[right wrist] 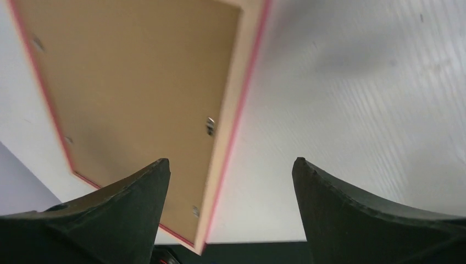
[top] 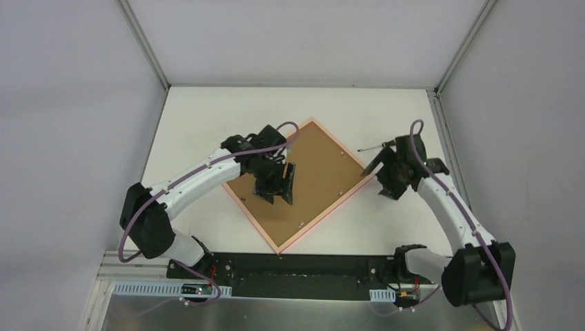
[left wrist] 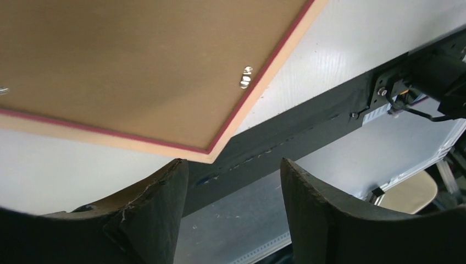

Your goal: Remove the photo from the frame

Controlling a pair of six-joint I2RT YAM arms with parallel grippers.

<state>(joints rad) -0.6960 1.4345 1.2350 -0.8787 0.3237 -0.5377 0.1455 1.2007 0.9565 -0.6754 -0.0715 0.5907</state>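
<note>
The pink frame (top: 317, 219) lies face down on the white table, turned like a diamond. Its brown backing board (top: 321, 169) faces up, and the photo's picture side is hidden beneath it. My left gripper (top: 276, 187) hovers over the left part of the board, open and holding nothing. In the left wrist view its fingertips point past the frame's near corner (left wrist: 211, 155), with the gripper (left wrist: 233, 165) empty. My right gripper (top: 381, 181) is at the frame's right corner, open. In the right wrist view the gripper (right wrist: 231, 162) straddles the frame's pink edge (right wrist: 233, 110) without touching it.
Small metal turn clips (left wrist: 245, 77) (right wrist: 210, 125) sit along the board's edges. The black base rail (top: 296, 276) runs along the table's near edge. White walls close in the table on the left, back and right.
</note>
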